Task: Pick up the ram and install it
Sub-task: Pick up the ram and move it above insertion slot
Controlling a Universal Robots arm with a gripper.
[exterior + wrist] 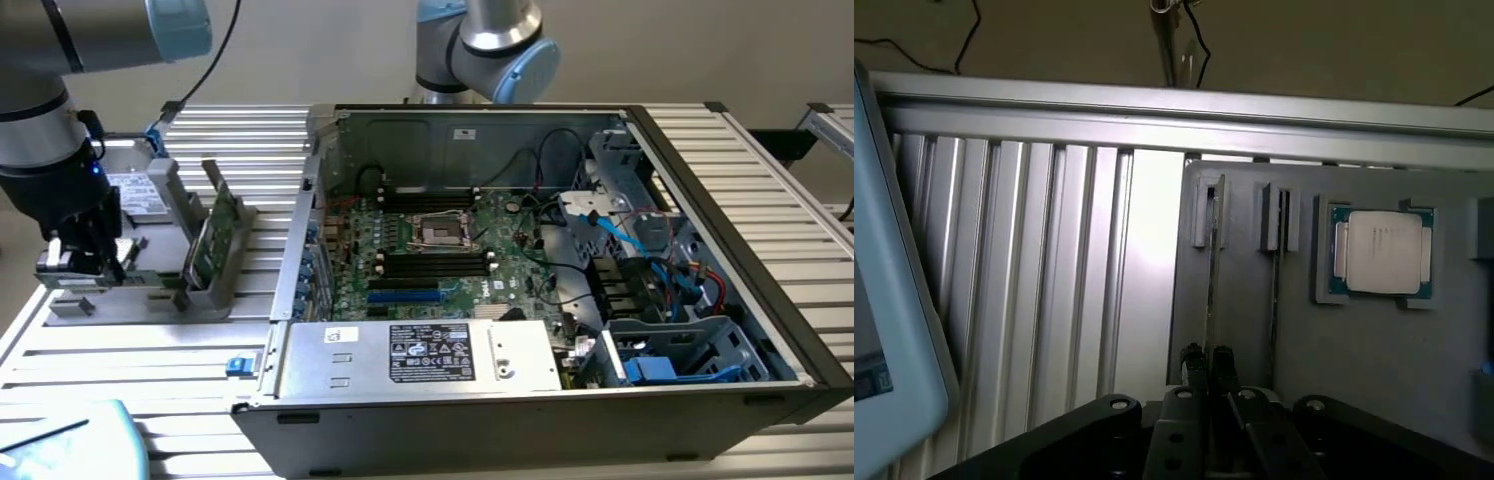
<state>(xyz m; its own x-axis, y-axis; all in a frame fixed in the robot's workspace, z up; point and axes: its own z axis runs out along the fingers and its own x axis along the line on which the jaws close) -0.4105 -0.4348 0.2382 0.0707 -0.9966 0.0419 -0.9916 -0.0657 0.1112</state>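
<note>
The ram (1211, 262) is seen edge-on in the wrist view as a thin dark stick held just above a slot of the grey holder tray (1374, 370). My gripper (1209, 354) sits over its near end, with the two narrow fingertips (1194, 358) pressed close against either side of the stick. In the exterior view, my gripper (83, 262) is low over the same tray (127, 300) at the exterior view's left, well away from the open computer case (727, 175). The ram is lifted just out of its slot.
A second thin stick (1278, 260) stands in the neighbouring slot, and a square silver processor (1381, 252) lies beyond it. A taller green card (214, 238) stands upright in the tray. The motherboard (441, 250) lies exposed in the case. Another arm (487, 45) stands behind the case.
</note>
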